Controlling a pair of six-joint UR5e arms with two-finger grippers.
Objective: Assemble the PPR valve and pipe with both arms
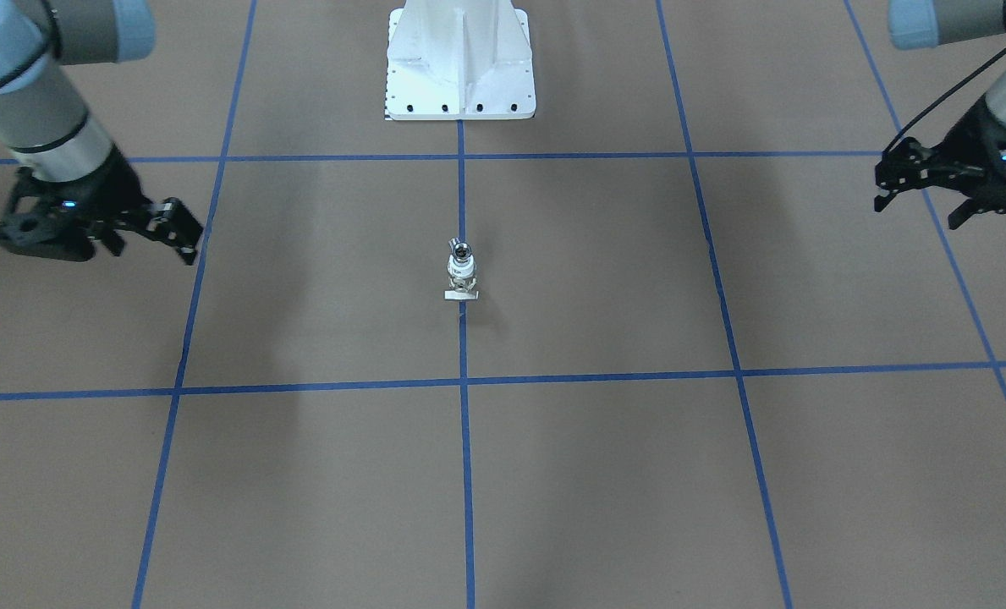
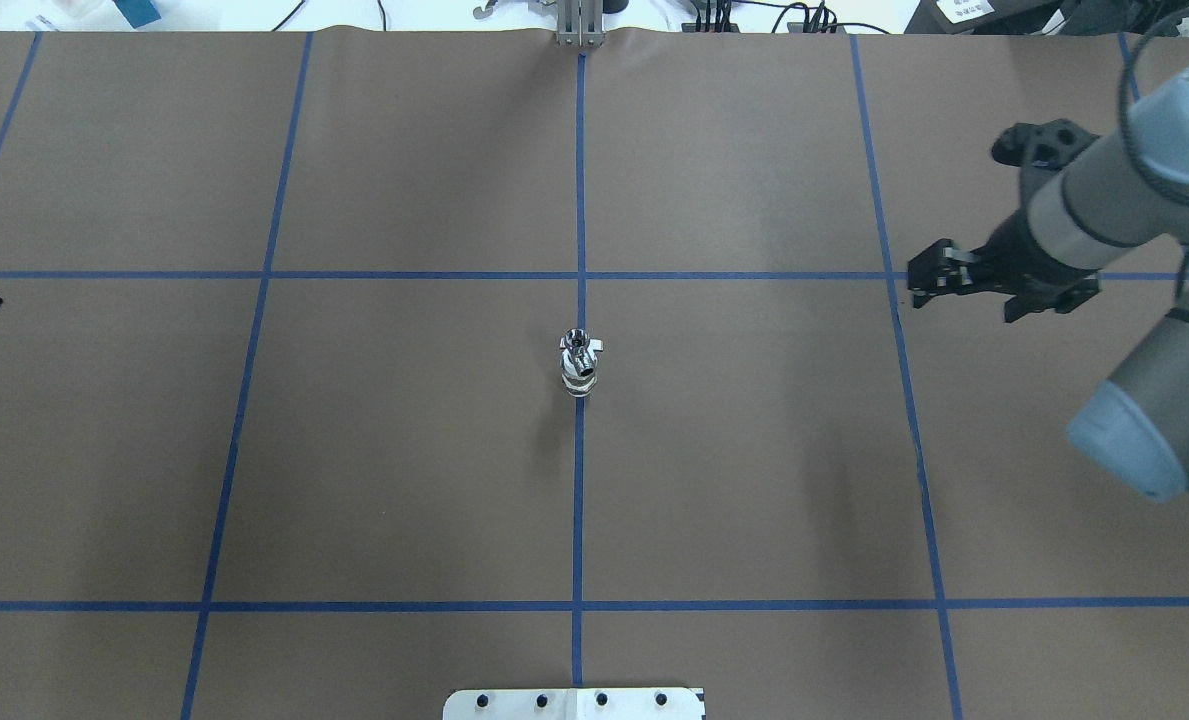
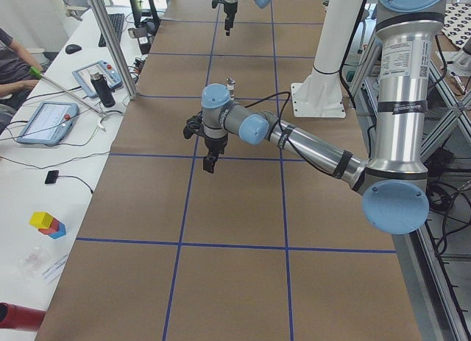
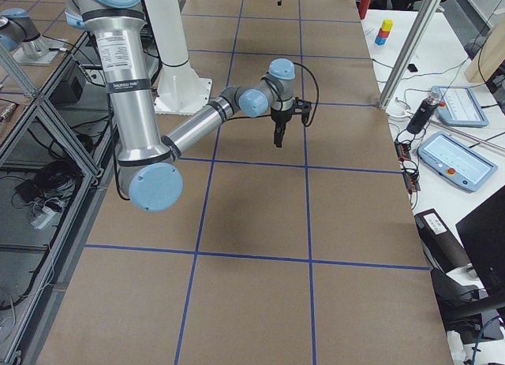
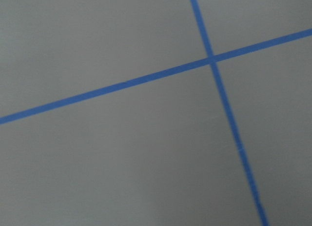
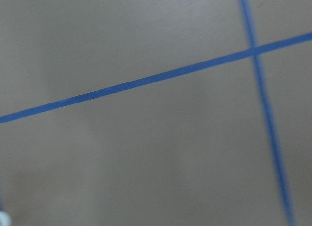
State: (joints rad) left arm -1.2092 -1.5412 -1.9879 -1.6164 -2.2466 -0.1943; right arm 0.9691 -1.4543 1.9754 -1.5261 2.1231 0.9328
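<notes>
The PPR valve (image 1: 462,271) stands upright on the centre blue tape line, with white rings and a small flat handle at its foot. The shiny pipe (image 1: 461,249) sits on top of it, open end up; the two look like one piece. Both also show in the overhead view, the valve (image 2: 581,377) under the pipe (image 2: 577,343). My right gripper (image 1: 183,230) hovers far to one side, also in the overhead view (image 2: 929,280); it looks open and empty. My left gripper (image 1: 883,188) hovers far to the other side and looks open and empty. Both wrist views show only bare table, but for a bit of something white at the corner of the right one.
The robot's white base (image 1: 460,68) stands behind the valve. Blue tape lines (image 2: 580,200) grid the brown table. An operators' desk with tablets (image 3: 44,120) and a metal post (image 3: 110,46) lies beyond the table's far edge.
</notes>
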